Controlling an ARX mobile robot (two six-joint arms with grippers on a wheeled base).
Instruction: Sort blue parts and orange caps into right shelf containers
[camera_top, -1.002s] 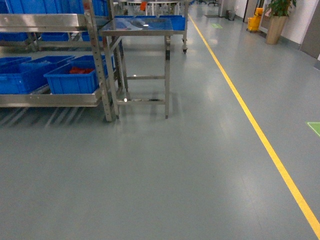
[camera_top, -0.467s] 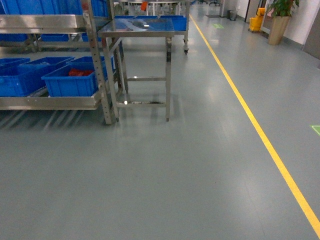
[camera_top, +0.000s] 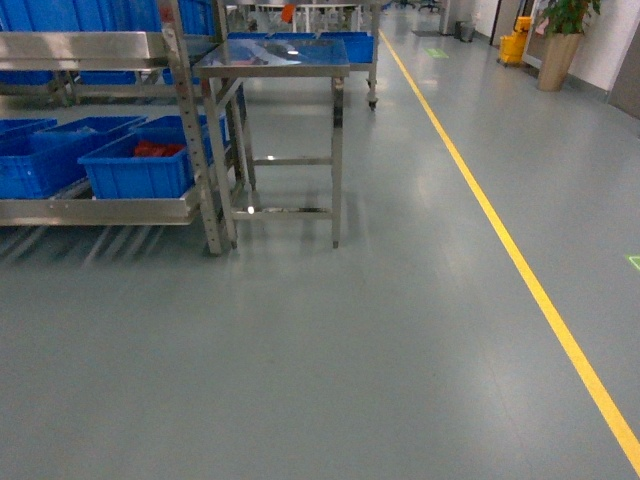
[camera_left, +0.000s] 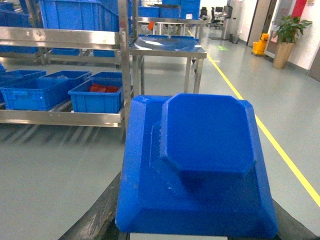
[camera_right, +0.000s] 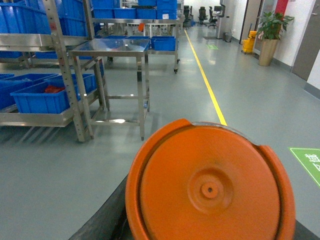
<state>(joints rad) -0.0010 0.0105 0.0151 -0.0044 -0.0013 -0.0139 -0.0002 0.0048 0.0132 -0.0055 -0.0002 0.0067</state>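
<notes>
A blue part (camera_left: 200, 165) fills the lower left wrist view, and an orange cap (camera_right: 210, 187) fills the lower right wrist view. Both sets of fingers are partly seen in the wrist views, and both things are gripped. Blue crates (camera_top: 135, 160) are seen on the low shelf (camera_top: 100, 208) at the left of the head view; red things (camera_top: 150, 148) lie in the nearest crate. A steel bench (camera_top: 272, 60) stands just beside the shelf. A yellow line (camera_top: 520, 270) runs along the grey floor (camera_top: 330, 350).
</notes>
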